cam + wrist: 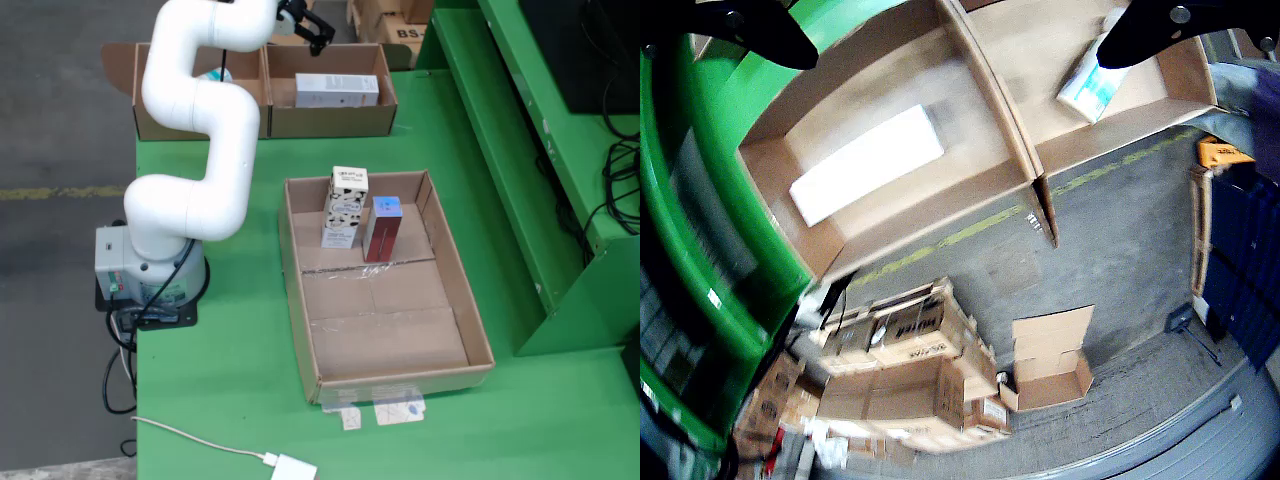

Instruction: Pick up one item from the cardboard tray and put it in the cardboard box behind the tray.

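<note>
End effector [306,25] hangs spread and empty above the far cardboard box [330,122], at the back edge of the green counter [240,330]; the wrist view shows both black fingers [750,35] apart with nothing between them. A white carton [337,90] already lies flat in that box. Two items remain upright in the cardboard tray [390,345] near the counter's middle: a black-and-white patterned carton [344,207] and a red carton [382,229], just beside each other (possibly touching). That closeness is the risk: closing on one could nudge or topple its neighbour. A low pass over the tray's back wall might also clip it.
</note>
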Motion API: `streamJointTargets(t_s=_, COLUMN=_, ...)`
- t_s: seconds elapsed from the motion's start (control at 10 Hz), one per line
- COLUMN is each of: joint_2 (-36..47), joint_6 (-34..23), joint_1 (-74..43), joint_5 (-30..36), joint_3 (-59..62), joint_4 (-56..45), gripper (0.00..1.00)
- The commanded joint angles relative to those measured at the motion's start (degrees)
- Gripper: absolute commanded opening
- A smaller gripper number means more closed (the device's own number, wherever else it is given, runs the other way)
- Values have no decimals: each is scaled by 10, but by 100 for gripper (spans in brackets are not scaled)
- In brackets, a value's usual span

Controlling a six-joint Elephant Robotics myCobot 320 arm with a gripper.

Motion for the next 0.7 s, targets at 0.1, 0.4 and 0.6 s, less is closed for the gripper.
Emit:
streamJointTargets(t_s=0.1, joint_2=1379, joint_6=502, joint_1=282, joint_5=60, joint_3=-1078, joint_4=-403, gripper=100)
streamJointTargets(t_s=0.4, joint_2=1432, joint_6=777, joint_1=487, joint_5=287, joint_3=-978, joint_4=-593, gripper=100)
streamJointTargets(t_s=0.6, joint_2=1459, joint_6=845, joint_1=537, joint_5=400, joint_3=-1002, joint_4=-608, gripper=100)
